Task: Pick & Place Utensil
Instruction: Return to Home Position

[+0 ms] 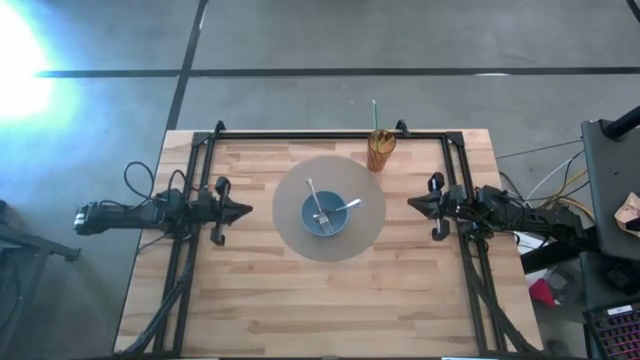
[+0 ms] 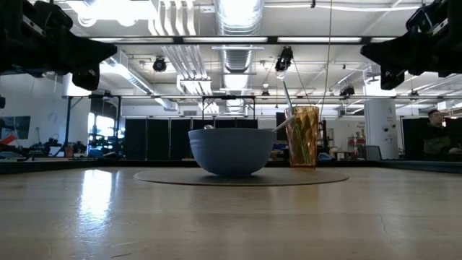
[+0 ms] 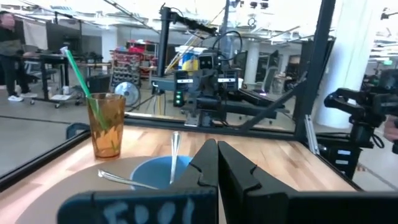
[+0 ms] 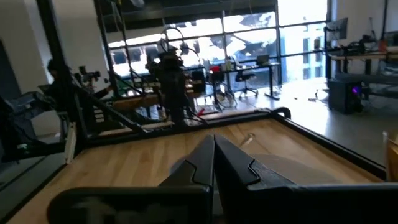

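Observation:
A blue bowl stands in the middle of a round grey mat. In it lie a silver fork and a spoon, their handles leaning on the rim. An amber glass holding a green straw stands at the mat's far edge. My left gripper hovers shut to the left of the mat, my right gripper shut to its right. Both point at the bowl and are raised above the table, as the low view shows. In the left wrist view, the bowl and glass lie beyond the shut fingers.
A black frame runs along the table's far edge and down both sides by the arms. Bare wood lies on the near half of the table. People stand in the room beyond, far from the table.

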